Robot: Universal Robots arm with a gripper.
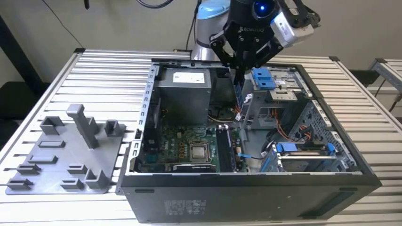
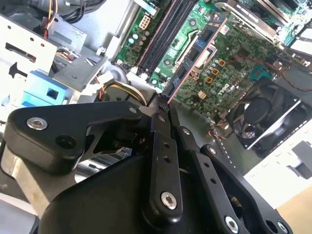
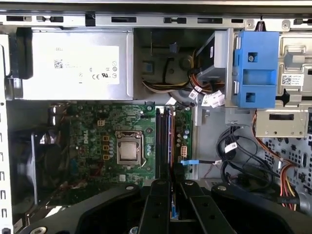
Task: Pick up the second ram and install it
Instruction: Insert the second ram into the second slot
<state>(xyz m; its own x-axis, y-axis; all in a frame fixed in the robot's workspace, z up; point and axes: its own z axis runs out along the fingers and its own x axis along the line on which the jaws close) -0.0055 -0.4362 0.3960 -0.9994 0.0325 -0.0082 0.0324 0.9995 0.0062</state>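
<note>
We are counting one gripper (image 1: 240, 70), clamping one ram stick (image 2: 197, 48). Beneath the gripper we are counting one computer case (image 1: 251, 197), one power supply (image 3: 73, 63), one CPU (image 3: 129, 150) and one fan (image 2: 263, 114). Well apart from the gripper we are counting one grey tray (image 1: 47, 176) carrying one tall post (image 1: 84, 125).

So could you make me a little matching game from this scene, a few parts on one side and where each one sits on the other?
1. second ram
2. holder tray
3. CPU

A. on the table, at the exterior view's left of the case
B. on the motherboard inside the case
C. gripped by the tool over the case

Pairs: 1-C, 2-A, 3-B.
</note>
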